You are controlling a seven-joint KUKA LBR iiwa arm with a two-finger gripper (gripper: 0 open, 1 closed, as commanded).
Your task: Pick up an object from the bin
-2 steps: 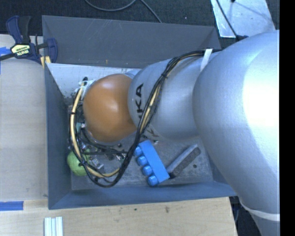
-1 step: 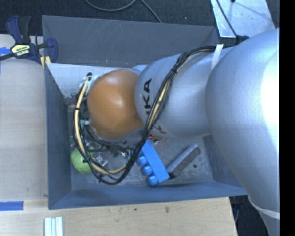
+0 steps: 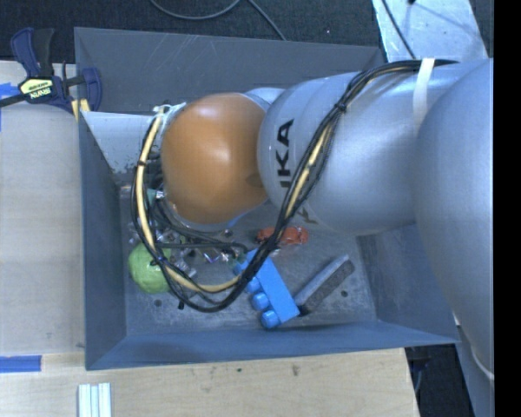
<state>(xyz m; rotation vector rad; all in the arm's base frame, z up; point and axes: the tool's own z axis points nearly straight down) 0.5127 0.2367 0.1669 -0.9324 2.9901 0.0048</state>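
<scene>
The things are carried by a grey metal bin (image 3: pixel 243 341) with sloped walls. On its floor, near the front left corner, a small green round thing (image 3: pixel 146 272) is seen, partly covered. Toward the front middle, a blue plastic block (image 3: pixel 271 295) with round studs is laid at a slant. Just beside it on the right, a grey flat bar (image 3: pixel 326 281) is placed, also slanted. Behind these two a small orange-red thing (image 3: pixel 286 235) is found; its shape cannot be told.
</scene>
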